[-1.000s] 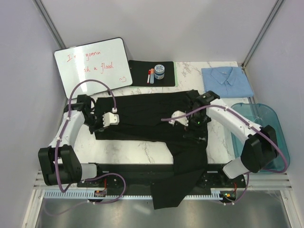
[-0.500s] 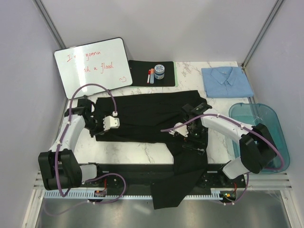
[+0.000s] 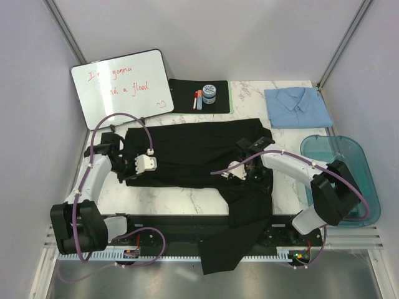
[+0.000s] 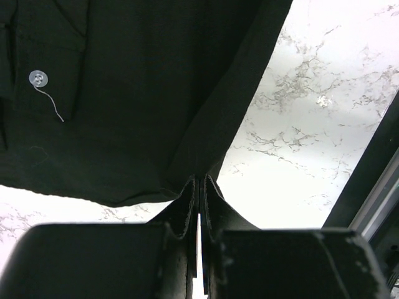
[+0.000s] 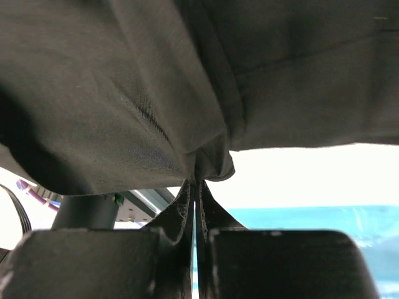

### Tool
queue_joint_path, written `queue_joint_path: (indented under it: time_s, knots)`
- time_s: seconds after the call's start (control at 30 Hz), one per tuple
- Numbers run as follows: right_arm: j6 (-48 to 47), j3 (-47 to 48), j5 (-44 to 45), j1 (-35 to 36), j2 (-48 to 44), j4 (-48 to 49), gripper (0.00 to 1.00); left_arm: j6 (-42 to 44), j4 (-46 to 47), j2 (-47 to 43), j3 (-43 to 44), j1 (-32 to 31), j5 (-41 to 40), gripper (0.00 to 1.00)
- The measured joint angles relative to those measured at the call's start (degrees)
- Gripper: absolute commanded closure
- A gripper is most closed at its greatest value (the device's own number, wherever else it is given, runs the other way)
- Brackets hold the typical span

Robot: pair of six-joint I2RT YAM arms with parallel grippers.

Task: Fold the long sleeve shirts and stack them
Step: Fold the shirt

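The large black long sleeve shirt (image 3: 187, 152) lies spread across the middle of the marble table, and one part hangs over the front edge (image 3: 234, 243). My left gripper (image 3: 126, 169) is at the shirt's left edge, shut on a pinch of the black hem (image 4: 199, 182). A white button (image 4: 38, 78) shows on the cloth above it. My right gripper (image 3: 252, 175) is at the shirt's right side, shut on a bunched fold of black fabric (image 5: 195, 179). The light blue shirt (image 3: 298, 107) lies folded at the back right, away from both grippers.
A whiteboard (image 3: 121, 84) leans at the back left. A black mat (image 3: 184, 98) at the back centre holds a marker (image 3: 197, 99) and a small jar (image 3: 209, 94). A teal bin (image 3: 368, 187) stands at the right edge.
My right gripper came down and toward the near side onto the black shirt and closed on a fold of it. The left arm shifted slightly, still holding the hem.
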Motion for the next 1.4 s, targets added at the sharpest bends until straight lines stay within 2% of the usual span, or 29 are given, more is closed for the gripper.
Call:
queue_joint_path:
  time_s: [0.27, 0.5, 0.83, 1.1, 1.23, 1.4]
  knots:
    - [-3.21, 11.19, 1.92, -0.72, 0.72, -4.74, 1.00, -2.27, -0.46, 1.77, 3.32, 0.85, 1.57, 0.98]
    - [-8.74, 24.92, 4.24, -5.22, 9.88, -7.63, 1.00, -3.32, -0.09, 6.36, 8.26, 1.88, 2.69, 0.98]
    - [-14.71, 43.30, 5.81, -7.80, 20.70, -10.40, 1.00, -3.54, 1.22, 12.09, 12.74, 2.84, 3.02, 0.98]
    - [-17.35, 50.95, 6.69, -8.11, 24.61, -11.10, 1.00, -3.82, 2.47, 14.78, 14.62, 3.41, 4.20, 0.98]
    - [-17.99, 51.54, 6.71, -8.22, 26.45, -11.17, 0.95, -4.31, 3.78, 16.02, 14.62, 3.85, 4.17, 0.98]
    - [-18.08, 51.60, 6.75, -9.18, 29.62, -11.15, 0.96, -6.12, 7.52, 19.30, 14.56, 3.96, 3.74, 0.97]
